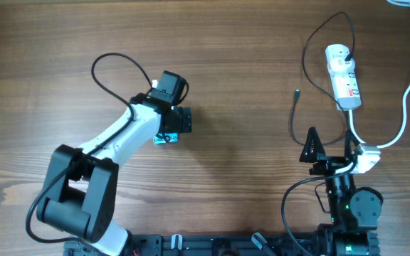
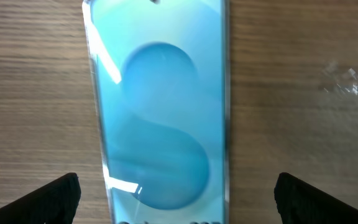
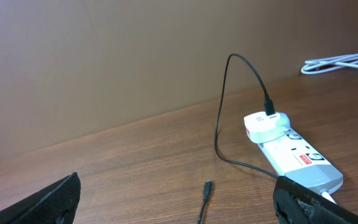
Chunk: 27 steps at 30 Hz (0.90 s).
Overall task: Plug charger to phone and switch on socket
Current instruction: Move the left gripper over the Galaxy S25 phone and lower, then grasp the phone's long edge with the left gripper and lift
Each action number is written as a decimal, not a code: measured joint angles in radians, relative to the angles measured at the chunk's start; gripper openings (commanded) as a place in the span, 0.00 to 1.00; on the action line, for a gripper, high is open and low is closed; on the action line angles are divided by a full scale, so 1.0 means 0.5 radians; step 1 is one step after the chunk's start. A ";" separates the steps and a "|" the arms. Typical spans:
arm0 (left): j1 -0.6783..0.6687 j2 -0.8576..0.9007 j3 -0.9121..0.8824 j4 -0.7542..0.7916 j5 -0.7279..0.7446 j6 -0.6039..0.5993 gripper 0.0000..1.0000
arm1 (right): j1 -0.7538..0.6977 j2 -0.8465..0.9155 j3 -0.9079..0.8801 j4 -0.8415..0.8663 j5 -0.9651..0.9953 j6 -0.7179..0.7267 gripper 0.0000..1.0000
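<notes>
Overhead: left jaws hang wide open, empty, over the phone (image 1: 164,139), presumably to steady it; right jaws, likewise empty, face the charger (image 3: 207,188).

We log: phone (image 2: 160,112) screen cyan with deeper blue rounded blobs; socket (image 1: 343,77) white, red marks; charger (image 3: 207,186) black; tabletop (image 1: 248,57) brown wood grain.

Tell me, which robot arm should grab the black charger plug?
The right one, probably. Its open right gripper faces the loose end of the charger, which lies just ahead. The left gripper hovers open over the phone, farther away.
</notes>
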 measured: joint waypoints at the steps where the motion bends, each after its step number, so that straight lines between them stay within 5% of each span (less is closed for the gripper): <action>1: 0.047 0.001 0.000 0.020 -0.013 0.014 1.00 | 0.000 0.000 0.000 0.000 0.000 0.000 1.00; 17: 0.152 0.175 0.010 0.126 0.084 0.023 0.99 | 0.000 0.000 0.000 0.000 0.001 0.000 1.00; 27: 0.153 0.196 0.035 0.130 0.092 0.003 0.63 | 0.000 0.000 0.000 0.000 0.000 0.000 1.00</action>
